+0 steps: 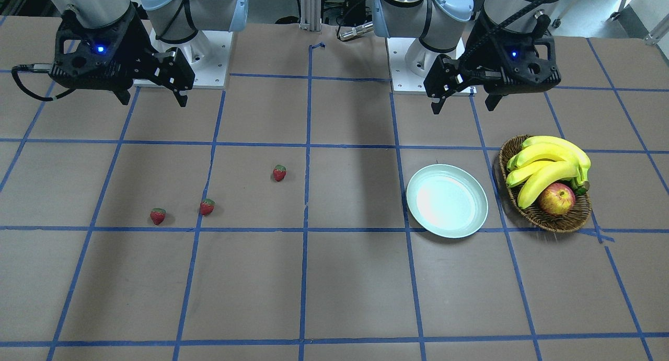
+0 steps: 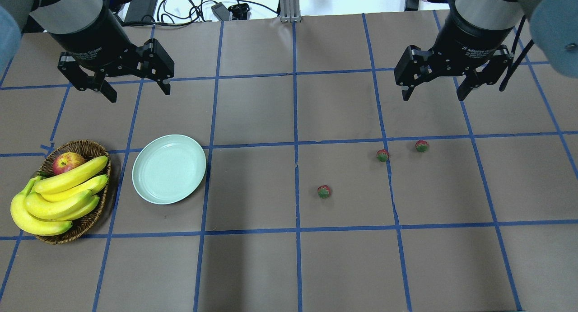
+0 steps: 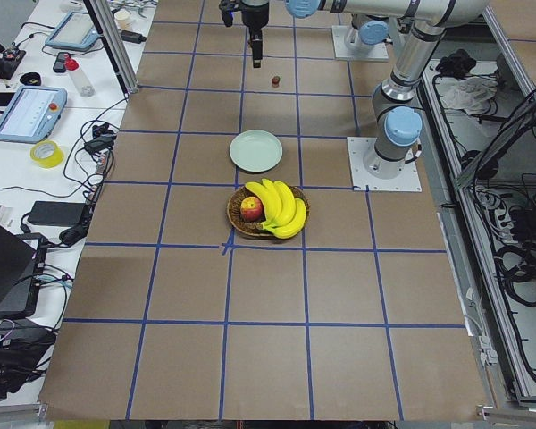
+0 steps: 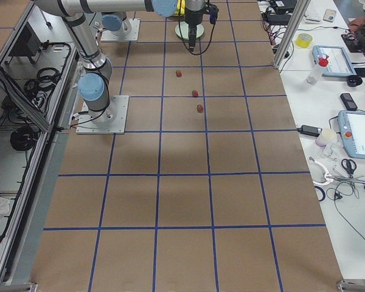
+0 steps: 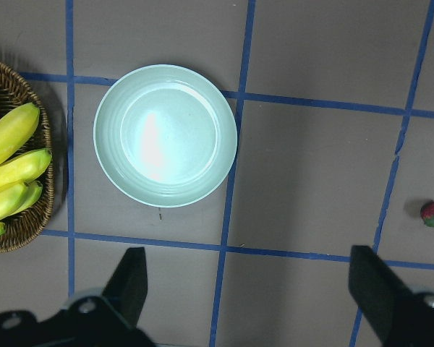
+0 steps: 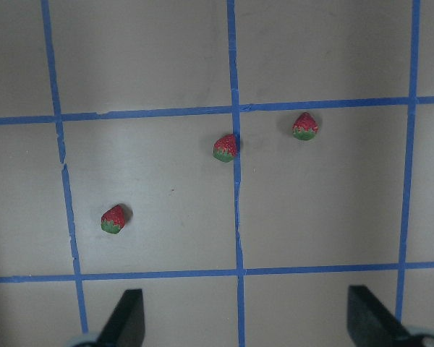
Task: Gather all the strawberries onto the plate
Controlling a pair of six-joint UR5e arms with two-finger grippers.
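Observation:
Three strawberries lie apart on the brown table on my right side: one (image 2: 323, 191) nearest the centre line, one (image 2: 382, 155) on a blue tape line, one (image 2: 421, 146) furthest right. The right wrist view shows all three below the camera (image 6: 114, 219), (image 6: 226, 147), (image 6: 304, 126). The pale mint plate (image 2: 169, 169) sits empty on my left side. My left gripper (image 2: 139, 94) hangs open above the table behind the plate. My right gripper (image 2: 432, 97) hangs open behind the strawberries. Neither holds anything.
A wicker basket (image 2: 86, 147) with bananas (image 2: 58, 194) and an apple (image 2: 67, 162) stands just left of the plate. Blue tape lines grid the table. Cables and devices lie beyond the table's far edge.

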